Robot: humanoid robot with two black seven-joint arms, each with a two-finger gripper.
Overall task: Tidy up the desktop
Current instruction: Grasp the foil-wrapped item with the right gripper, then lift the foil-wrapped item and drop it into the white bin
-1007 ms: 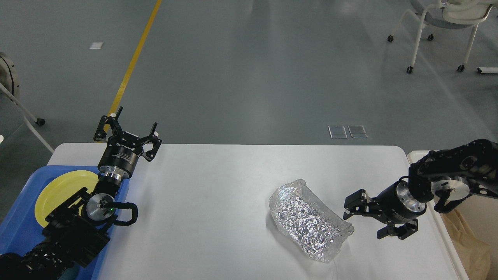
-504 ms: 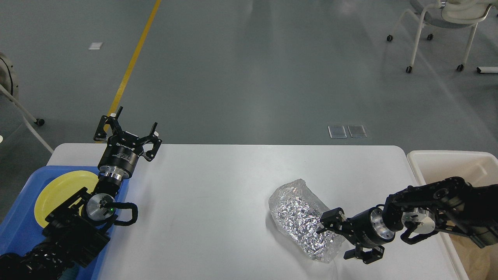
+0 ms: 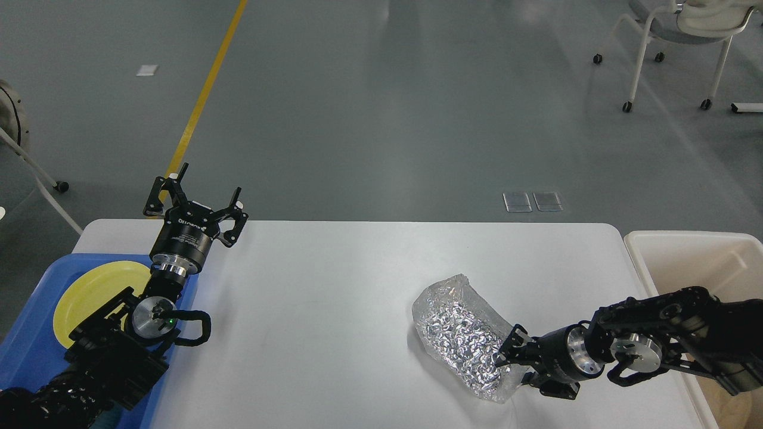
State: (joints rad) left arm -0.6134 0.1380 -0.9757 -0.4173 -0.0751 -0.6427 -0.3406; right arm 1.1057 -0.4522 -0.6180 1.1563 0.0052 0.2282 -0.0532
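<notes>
Desktop [image 3: 334, 310] spans centre of view, almost bare. Crinkled foil bag [image 3: 471, 336] lies on it right of centre: the remaining clutter. Right gripper [image 3: 517, 364] low at bag's right end, fingers straddling edge, seemingly closing on it; firm clamp cannot tell. Cream bin [image 3: 685, 244] just right of bag, likely drop spot. Left gripper [image 3: 197, 202] far left of bag, raised, fingers apart, empty, parked above blue tray [image 3: 30, 351] holding yellow plate [image 3: 89, 292].

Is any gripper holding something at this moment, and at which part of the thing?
The left gripper is open and holds nothing. The right gripper is at the near right end of the crinkled foil bag, but a closed grip cannot be told.
</notes>
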